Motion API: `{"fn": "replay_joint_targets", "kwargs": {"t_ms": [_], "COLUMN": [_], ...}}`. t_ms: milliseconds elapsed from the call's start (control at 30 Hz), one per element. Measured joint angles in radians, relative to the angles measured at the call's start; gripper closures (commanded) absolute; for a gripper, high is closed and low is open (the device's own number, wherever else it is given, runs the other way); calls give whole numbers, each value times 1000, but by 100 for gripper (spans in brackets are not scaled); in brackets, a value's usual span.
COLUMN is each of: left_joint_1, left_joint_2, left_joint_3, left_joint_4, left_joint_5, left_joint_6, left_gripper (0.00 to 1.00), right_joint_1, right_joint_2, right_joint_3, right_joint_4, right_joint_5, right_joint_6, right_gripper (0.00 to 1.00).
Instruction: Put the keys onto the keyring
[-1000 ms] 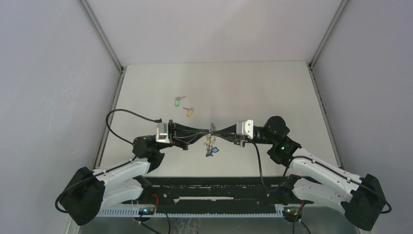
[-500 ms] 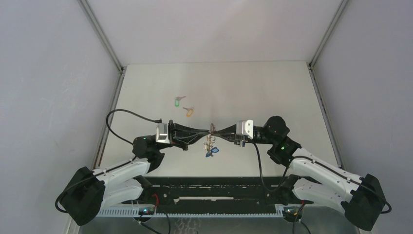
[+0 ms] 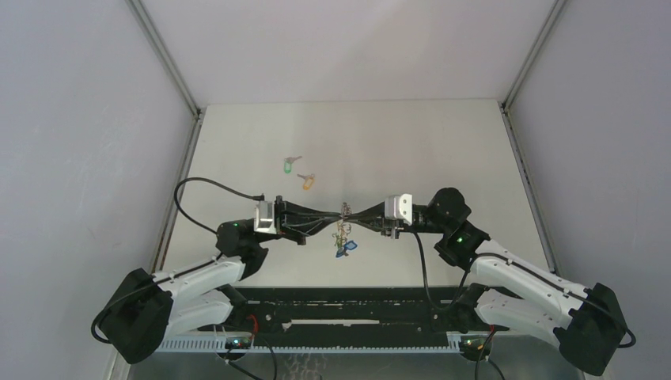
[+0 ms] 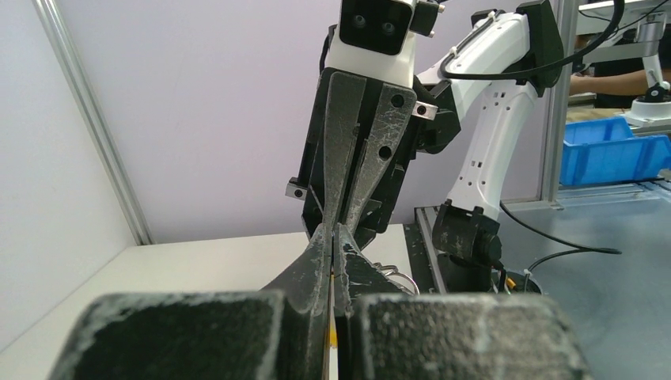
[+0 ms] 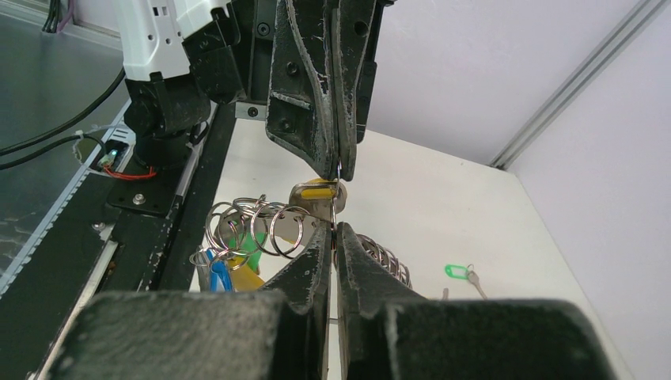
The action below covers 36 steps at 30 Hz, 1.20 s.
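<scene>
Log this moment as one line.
left gripper: shut on keyring | right gripper: shut on keyring | on table: green-tag key, orange-tag key

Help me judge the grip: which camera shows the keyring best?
The right wrist view: the keyring sits close and central, its coiled rings and blue tag clearly visible. The top view shows it only as a tiny dangling cluster. The left wrist view shows just a yellow sliver and one ring edge.

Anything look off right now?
Nothing damaged or spilled. Both grippers pinch the keyring, whose bunch dangles below them. A green-tagged key and an orange-tagged key lie loose on the table.
</scene>
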Motion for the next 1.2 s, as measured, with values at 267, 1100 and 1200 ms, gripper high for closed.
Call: {"fn": "replay_joint_targets", "kwargs": {"t_ms": [267, 1100, 1200], "left_joint_1": [-4, -17, -18], "left_joint_2": [5, 35, 35], "left_joint_3": [0, 0, 0], "left_joint_4": [4, 22, 24], "left_joint_5": [10, 9, 8], "left_joint_6": [-1, 1, 1], "left_gripper": [100, 100, 100], "right_joint_1": [-6, -23, -24], "right_joint_2": [0, -1, -5], "right_joint_3": [0, 4, 4], "right_joint_4": [-5, -31, -31], "right_joint_5": [-19, -18, -18], "right_joint_6": [13, 76, 85], "right_gripper": [100, 100, 100]}}
